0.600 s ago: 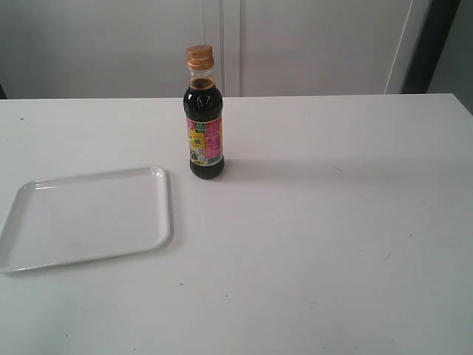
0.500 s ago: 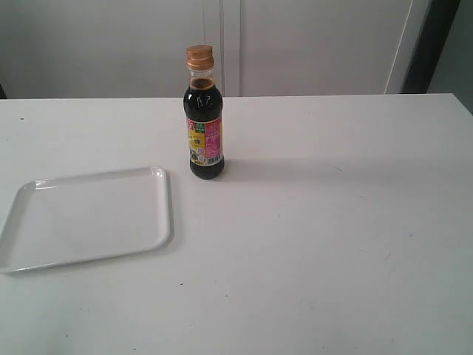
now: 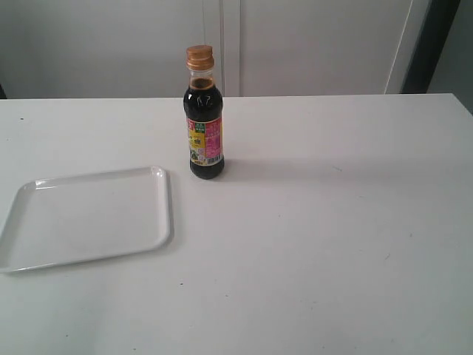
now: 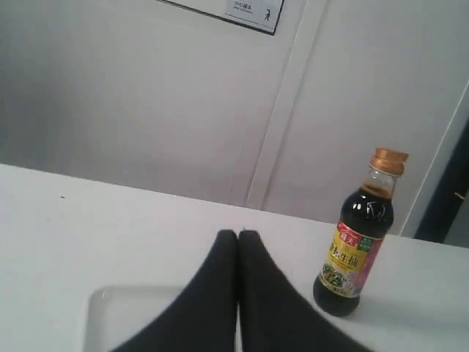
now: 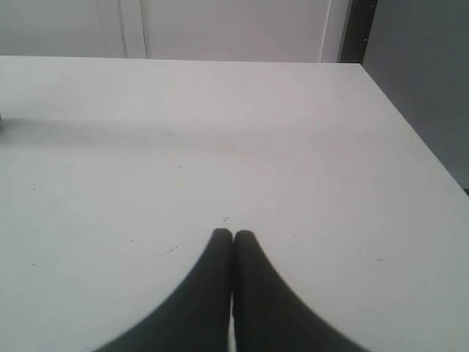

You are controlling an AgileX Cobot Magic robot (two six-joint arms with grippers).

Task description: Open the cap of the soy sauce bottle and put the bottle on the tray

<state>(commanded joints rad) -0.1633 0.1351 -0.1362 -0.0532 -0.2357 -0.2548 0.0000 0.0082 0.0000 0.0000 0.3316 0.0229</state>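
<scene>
Even, soft indoor light on my feeds, no harsh glare. The soy sauce bottle (image 3: 204, 111) throws a faint shadow rightward across the counter (image 3: 332, 222) in the exterior view. Wrist views are softer; both dark hands, left hand (image 4: 237, 236) and right hand (image 5: 233, 235), are blurred silhouettes. Exterior slightly grainy.

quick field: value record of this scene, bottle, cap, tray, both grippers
soy sauce bottle: upright on the table, just off the tray's far right corner, not on it
cap: closed, on the bottle
tray: nothing on it
left gripper: shut, holding nothing, bottle ahead of it
right gripper: shut, holding nothing, over bare table
task: not started
</scene>
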